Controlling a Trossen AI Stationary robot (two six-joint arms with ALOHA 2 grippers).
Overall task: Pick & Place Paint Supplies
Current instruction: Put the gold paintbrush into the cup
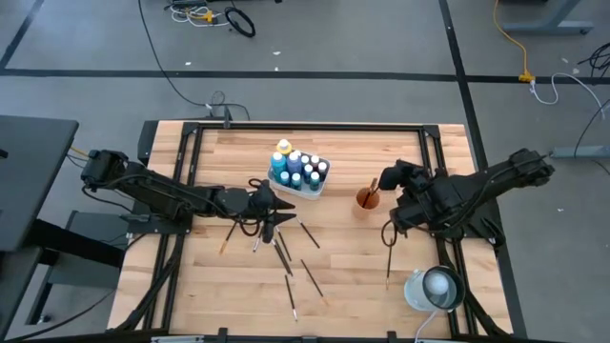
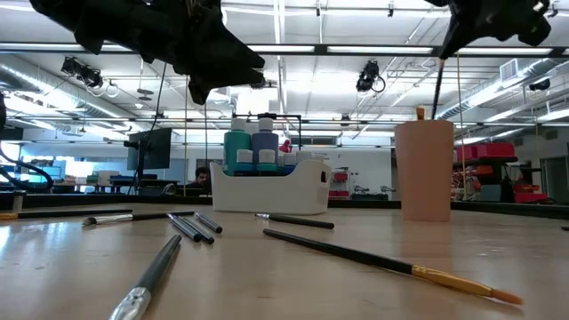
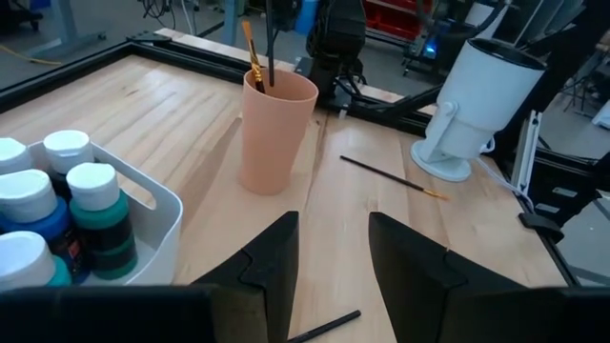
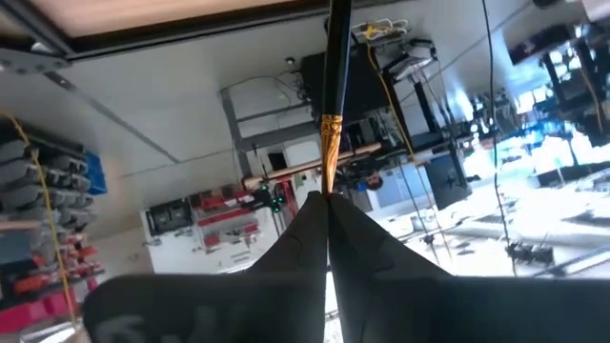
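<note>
My right gripper (image 1: 386, 179) (image 2: 462, 18) (image 4: 327, 200) is above the orange-brown cup (image 1: 367, 198) (image 2: 425, 169) (image 3: 276, 129), shut on a dark paintbrush (image 2: 442, 71) (image 3: 270, 43). Another brush stands in the cup. My left gripper (image 1: 270, 217) (image 3: 334, 224) (image 2: 209, 76) hovers open and empty over the table, beside the white tray (image 1: 319, 186) (image 2: 311, 191) (image 3: 162, 205). The tray holds the paint bottles (image 1: 297, 167) (image 2: 252, 147) (image 3: 86, 200). Several brushes (image 1: 286, 252) (image 2: 191, 227) lie flat on the wood below it. My right gripper pinches the brush between its two fingers at the gold ferrule (image 4: 329, 162). The dark handle runs on past the fingertips. The brush hangs nearly upright below the gripper, and its lower end (image 3: 270, 81) reaches into the cup's mouth.
One more brush (image 1: 388, 255) (image 3: 391, 176) lies on the table on the right, next to a white rounded device (image 1: 434, 288) (image 3: 477, 95). A long brush (image 2: 382, 260) lies close to the near edge. Black frame rails (image 1: 305, 127) border the table top.
</note>
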